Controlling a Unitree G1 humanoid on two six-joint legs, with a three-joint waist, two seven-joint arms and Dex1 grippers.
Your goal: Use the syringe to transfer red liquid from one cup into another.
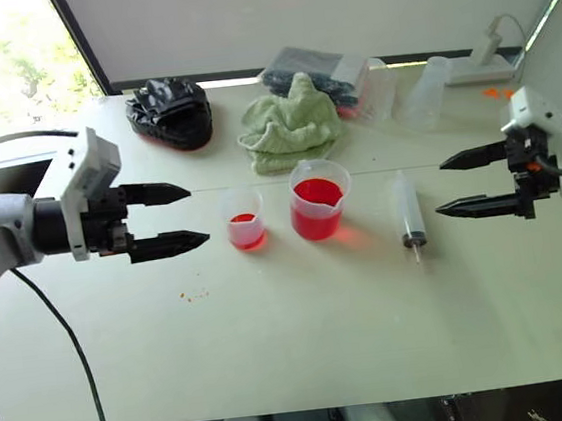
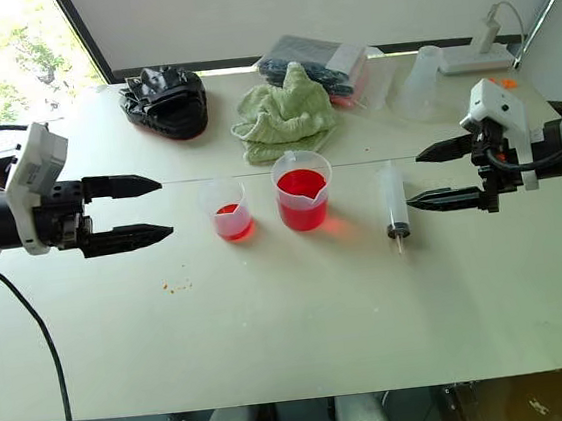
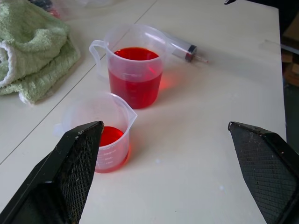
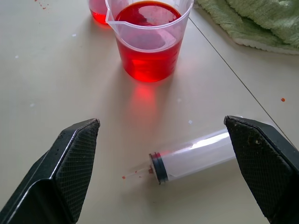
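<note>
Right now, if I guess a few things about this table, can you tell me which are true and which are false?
1. The syringe lies flat on the table. True.
2. The right gripper holds the syringe. False: its jaws are open and clear of it.
3. The big beaker holds more red liquid than the small cup. True.
4. The small cup is empty. False: it has a little red liquid at the bottom.
5. The left gripper is open beside the small cup. True.
6. The green towel covers the beaker. False: it lies behind the beaker.
</note>
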